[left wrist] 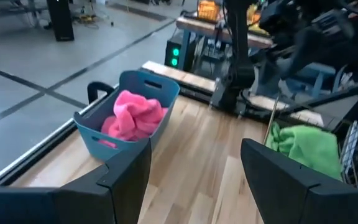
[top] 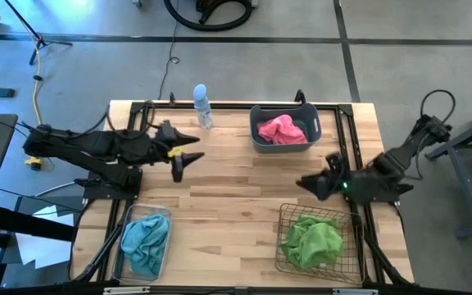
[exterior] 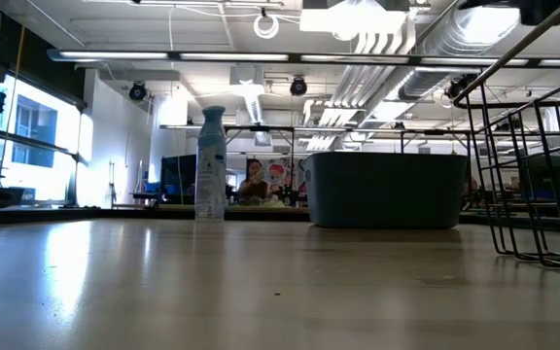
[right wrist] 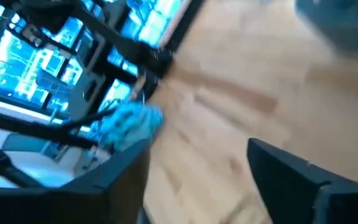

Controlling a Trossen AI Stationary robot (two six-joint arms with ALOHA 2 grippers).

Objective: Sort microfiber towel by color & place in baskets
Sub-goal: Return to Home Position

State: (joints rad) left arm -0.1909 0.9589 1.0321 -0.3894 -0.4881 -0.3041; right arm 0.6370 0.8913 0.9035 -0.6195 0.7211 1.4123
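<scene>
Pink towels [top: 281,129] lie in the grey-blue tub [top: 256,141] near the far edge, also seen in the left wrist view as pink towels [left wrist: 132,116] in the tub [left wrist: 107,144]. Teal-blue towels [top: 144,242] lie in the clear bin [top: 122,242] at the near left. Lime green towels [top: 310,241] lie in the wire basket [top: 285,217] at the near right. My left gripper [top: 179,170] is open above the table's left part, holding nothing. My right gripper [top: 311,185] is open at the table's right side, just beyond the wire basket, holding nothing.
A clear bottle with a blue top [top: 202,106] stands near the far edge, left of the tub; the low view shows the bottle [exterior: 210,163] upright. The bare wood table top [top: 236,197] lies between the three containers. Arm frames run along both table sides.
</scene>
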